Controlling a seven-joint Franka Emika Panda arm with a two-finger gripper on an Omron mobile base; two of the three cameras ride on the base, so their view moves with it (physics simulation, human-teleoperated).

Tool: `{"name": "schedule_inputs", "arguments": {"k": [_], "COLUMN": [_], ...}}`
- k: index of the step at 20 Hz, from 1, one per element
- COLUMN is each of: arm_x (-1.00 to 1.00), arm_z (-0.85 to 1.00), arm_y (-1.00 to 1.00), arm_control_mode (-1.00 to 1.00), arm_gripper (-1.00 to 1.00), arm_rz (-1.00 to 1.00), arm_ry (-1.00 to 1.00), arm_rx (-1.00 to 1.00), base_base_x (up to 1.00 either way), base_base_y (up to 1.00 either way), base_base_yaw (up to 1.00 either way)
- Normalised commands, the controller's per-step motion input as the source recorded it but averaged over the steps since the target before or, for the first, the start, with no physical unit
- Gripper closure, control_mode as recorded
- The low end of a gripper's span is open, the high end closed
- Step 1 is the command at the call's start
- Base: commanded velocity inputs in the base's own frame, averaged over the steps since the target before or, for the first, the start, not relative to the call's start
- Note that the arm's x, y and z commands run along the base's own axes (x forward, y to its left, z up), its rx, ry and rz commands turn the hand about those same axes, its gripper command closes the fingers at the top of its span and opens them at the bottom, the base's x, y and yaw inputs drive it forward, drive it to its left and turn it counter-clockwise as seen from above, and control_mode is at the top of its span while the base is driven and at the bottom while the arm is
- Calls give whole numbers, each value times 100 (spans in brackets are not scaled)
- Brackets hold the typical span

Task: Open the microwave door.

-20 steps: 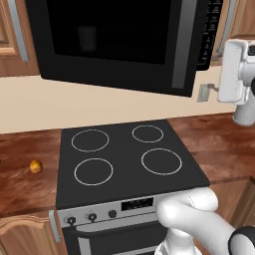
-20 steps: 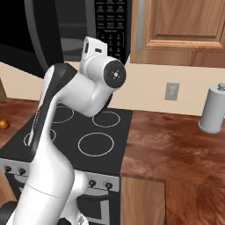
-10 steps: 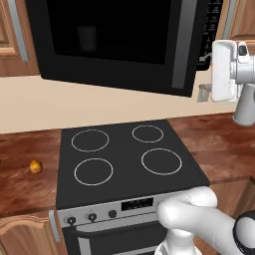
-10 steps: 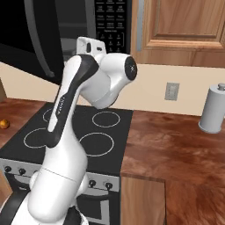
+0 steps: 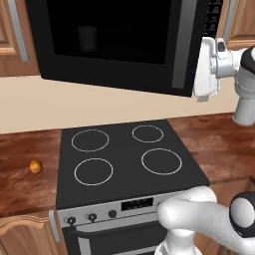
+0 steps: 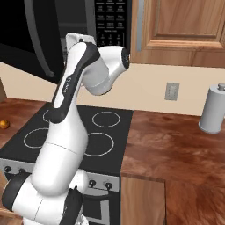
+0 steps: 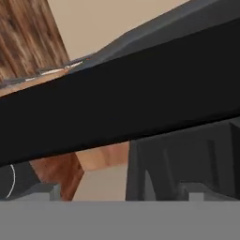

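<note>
Glossy black microwave door [image 5: 114, 42], grey bar handle [image 5: 183, 46]; jaws spread wide, holding nothing.

wooden counter [image 5: 214, 142], small orange fruit [image 5: 35, 166], paper-towel roll [image 6: 214, 108]

Glossy white robot arm [image 6: 66, 132], built of rounded, bulbous segments; dark grey-black bands seen at joints. Black stripe run along upper link. Round grey cap [image 5: 242, 222] set in dark ring at elbow. Blocky white hand housing [image 5: 206, 67].
</note>
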Motion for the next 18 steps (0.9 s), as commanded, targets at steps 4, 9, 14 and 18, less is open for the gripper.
{"name": "schedule_inputs", "arguments": {"k": [4, 9, 14, 18], "arm_x": [-63, -94, -86, -62], "arm_z": [1, 7, 9, 3], "arm_y": [84, 78, 88, 98], "arm_control_mode": [-100, -100, -100, -100], "arm_gripper": [-100, -100, -100, -100], "arm_rz": [15, 23, 25, 23], "arm_ry": [-39, -37, -31, -26], "arm_rx": [-16, -12, -3, 0], "base_base_x": [0, 0, 0, 0], "base_base_y": [0, 0, 0, 0], "base_base_yaw": [0, 0, 0, 0]}}
